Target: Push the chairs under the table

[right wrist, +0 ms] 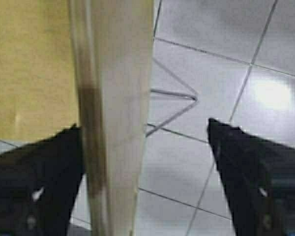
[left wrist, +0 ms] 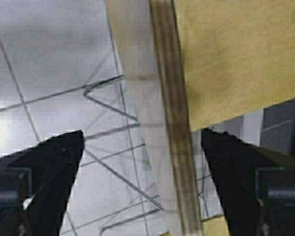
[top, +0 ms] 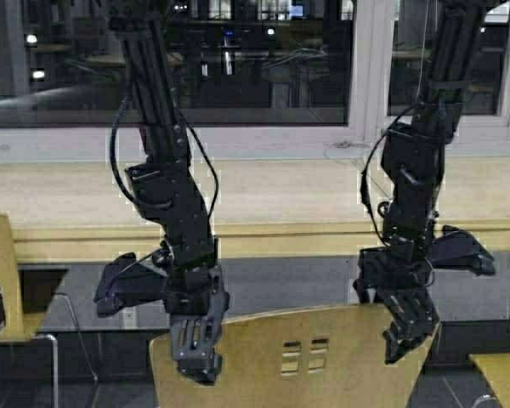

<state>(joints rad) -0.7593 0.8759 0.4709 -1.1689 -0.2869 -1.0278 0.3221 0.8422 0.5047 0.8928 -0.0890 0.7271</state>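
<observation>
A tan chair [top: 297, 353] is seen just short of the table [top: 263, 200], its backrest top between both grippers. The left gripper [top: 195, 344] and right gripper [top: 408, 327] are held open, fingers straddling the backrest edge. Another chair [top: 0, 272] stands at far left.

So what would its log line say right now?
stage: push start | both claws open, straddling tan plywood chair backrest top | left claw | right claw | beige counter table ahead
</observation>
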